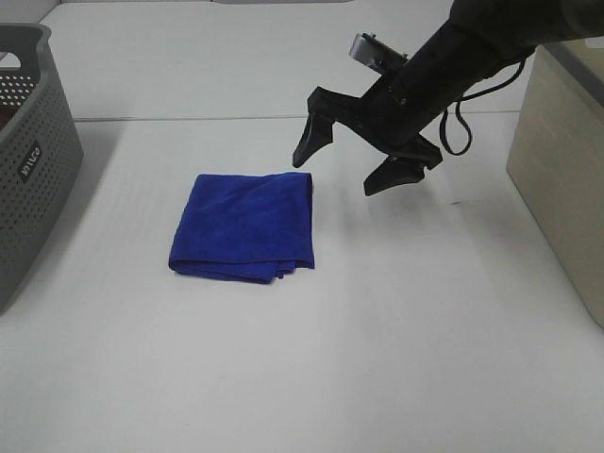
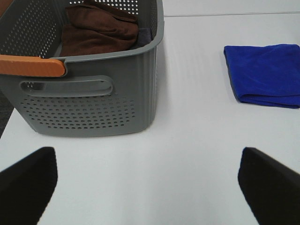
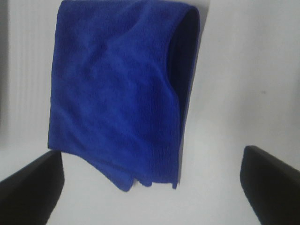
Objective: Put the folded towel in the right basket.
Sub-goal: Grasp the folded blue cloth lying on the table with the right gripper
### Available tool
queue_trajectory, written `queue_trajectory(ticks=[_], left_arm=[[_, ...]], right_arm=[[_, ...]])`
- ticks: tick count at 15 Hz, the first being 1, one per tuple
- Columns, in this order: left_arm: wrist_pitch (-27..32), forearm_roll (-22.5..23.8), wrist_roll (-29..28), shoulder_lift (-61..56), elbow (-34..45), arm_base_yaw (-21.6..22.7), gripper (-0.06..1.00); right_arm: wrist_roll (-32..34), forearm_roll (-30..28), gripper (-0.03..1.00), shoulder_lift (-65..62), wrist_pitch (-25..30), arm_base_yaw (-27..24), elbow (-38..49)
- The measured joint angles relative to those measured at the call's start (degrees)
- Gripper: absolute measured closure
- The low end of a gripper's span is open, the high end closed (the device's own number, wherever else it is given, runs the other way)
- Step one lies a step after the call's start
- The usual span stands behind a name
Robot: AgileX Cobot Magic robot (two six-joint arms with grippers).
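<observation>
A folded blue towel [image 1: 245, 226] lies flat on the white table, left of centre; it also shows in the left wrist view [image 2: 265, 72] and the right wrist view [image 3: 122, 89]. My right gripper [image 1: 351, 162] is open and empty, hovering above the table just past the towel's far right corner, fingers [image 3: 33, 187] spread wide. My left gripper [image 2: 145, 183] is open and empty, high over the table near the grey basket; it is out of the high view. The right basket [image 1: 566, 170] is a beige box at the right edge.
A grey perforated basket [image 1: 28, 142] with an orange handle [image 2: 30, 65] stands at the left edge and holds brown cloth [image 2: 98, 28]. Bare white table lies between the towel and the beige box.
</observation>
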Motion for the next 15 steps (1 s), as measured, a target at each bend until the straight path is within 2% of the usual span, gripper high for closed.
queue_trajectory(ticks=[8,15], left_arm=[[0.0,0.0,0.0,0.0,0.0,0.0,-0.03],[0.0,0.1,0.0,0.0,0.0,0.0,-0.03]], right_arm=[[0.2,0.6,0.01,9.7,-6.0,1.0,-2.3],[2.3,5.5,0.05,12.5,-10.2,4.8,-3.7]])
